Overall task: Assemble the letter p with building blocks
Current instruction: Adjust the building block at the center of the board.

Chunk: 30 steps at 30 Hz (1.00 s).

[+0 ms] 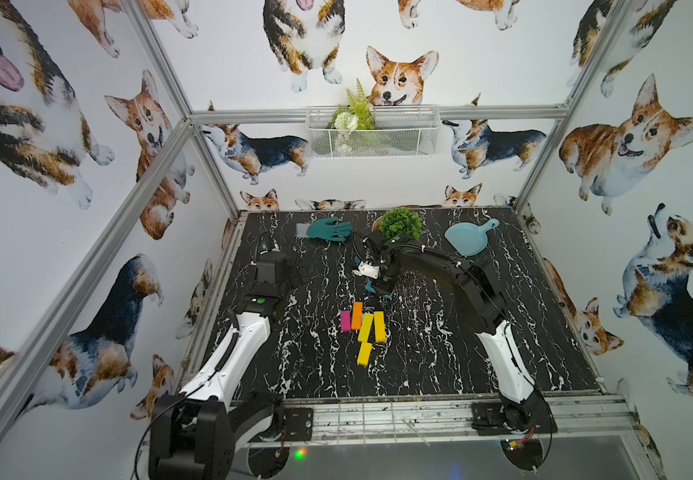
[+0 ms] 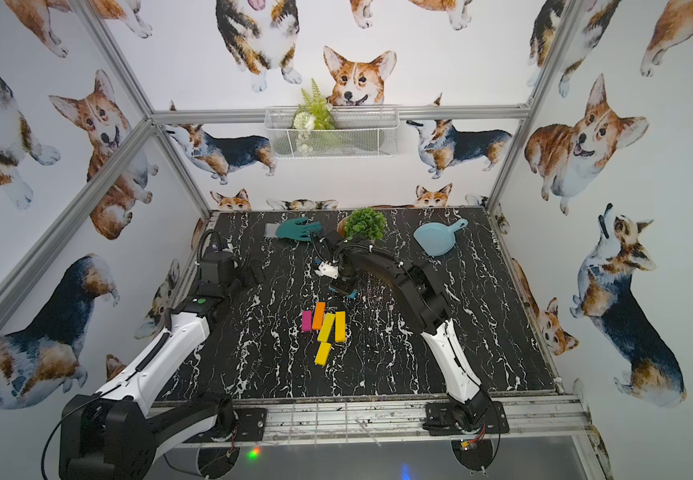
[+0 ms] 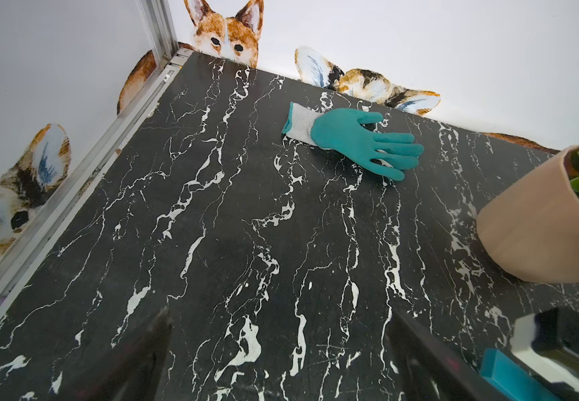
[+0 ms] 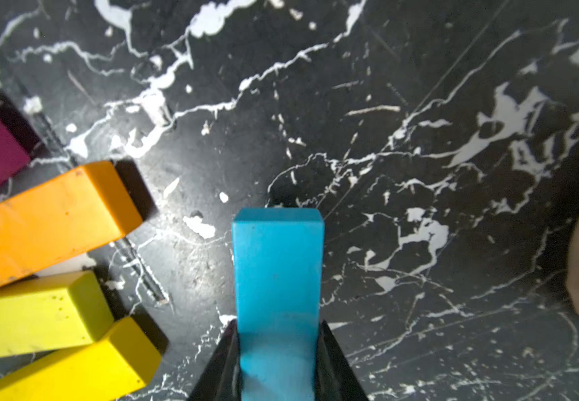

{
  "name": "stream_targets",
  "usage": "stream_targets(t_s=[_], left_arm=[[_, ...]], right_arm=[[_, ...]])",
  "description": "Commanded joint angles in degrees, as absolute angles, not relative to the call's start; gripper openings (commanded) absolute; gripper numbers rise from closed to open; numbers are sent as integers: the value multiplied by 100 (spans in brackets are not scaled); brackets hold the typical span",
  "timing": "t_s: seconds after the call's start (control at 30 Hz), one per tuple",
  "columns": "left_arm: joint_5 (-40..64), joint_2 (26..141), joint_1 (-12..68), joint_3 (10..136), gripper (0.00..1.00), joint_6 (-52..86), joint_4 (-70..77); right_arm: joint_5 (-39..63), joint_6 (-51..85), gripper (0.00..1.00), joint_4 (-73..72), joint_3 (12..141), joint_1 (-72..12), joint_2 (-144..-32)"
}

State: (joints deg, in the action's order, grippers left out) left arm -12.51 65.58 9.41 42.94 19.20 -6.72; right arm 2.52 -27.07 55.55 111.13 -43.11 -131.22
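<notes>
**A:** What is the biggest thing here?

**B:** The black marbled bench [image 1: 461,353]. Both arms reach over it from its near edge.

**A:** And the left hand?

**B:** The left hand [image 3: 281,368] hangs over the bench's left side. Its fingers are spread wide with nothing between them.

**A:** The right hand?

**B:** The right hand [image 4: 277,364] is over the middle of the bench, clamped on the teal block [image 4: 277,270]. It pinches the long sides near one end, and the rest of the bar sticks out past the fingertips. I can't tell whether that block touches the bench.

**A:** What is along the far edge?

**B:** A light-blue dustpan [image 1: 469,237] sits toward the right and a potted plant [image 1: 400,223] in the middle. A teal glove [image 1: 328,230] lies flat to the left of the plant.

**A:** And the other blocks?

**B:** Five lie flat in a cluster just nearer than the right hand. The pink block [image 1: 345,321] is on the left, with the orange block [image 1: 357,316] beside it. Next come the slanted yellow block [image 1: 365,327] and the straight yellow block [image 1: 379,326]. The third yellow block [image 1: 364,353] lies at the slanted one's near end.
</notes>
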Motion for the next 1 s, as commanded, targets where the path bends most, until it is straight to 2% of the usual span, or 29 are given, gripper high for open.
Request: stream_targets(t_s=[0.0, 0.07, 0.2, 0.5, 0.77, 0.8, 0.9, 0.97], left_arm=[[-1254, 6707, 941, 4408, 100, 1914, -571], [-1180, 6821, 940, 4504, 100, 1913, -571], [-1095, 6942, 936, 4564, 100, 1942, -494], [-1147, 7018, 940, 4524, 100, 1934, -407], [-1187, 7031, 936, 4530, 100, 1903, -424], [-1187, 7031, 938, 4527, 100, 1898, -430], [-1179, 7040, 935, 4552, 100, 1899, -425], [-1154, 7049, 935, 4597, 100, 1882, -433]], right_arm=[[209, -3845, 13, 6162, 11248, -4301, -13051], [176, -4160, 9, 6152, 11102, -4298, -12975], [137, -4522, 9, 6184, 10882, -4293, -12903], [-111, -4570, 13, 5867, 10473, -4307, -12911], [-41, -4416, 17, 5798, 10612, -4315, -13166], [-36, -4397, 21, 5784, 10630, -4315, -13166], [-16, -4244, 44, 5637, 10674, -4315, -13015], [147, -4152, 49, 5568, 10701, -4307, -12800]])
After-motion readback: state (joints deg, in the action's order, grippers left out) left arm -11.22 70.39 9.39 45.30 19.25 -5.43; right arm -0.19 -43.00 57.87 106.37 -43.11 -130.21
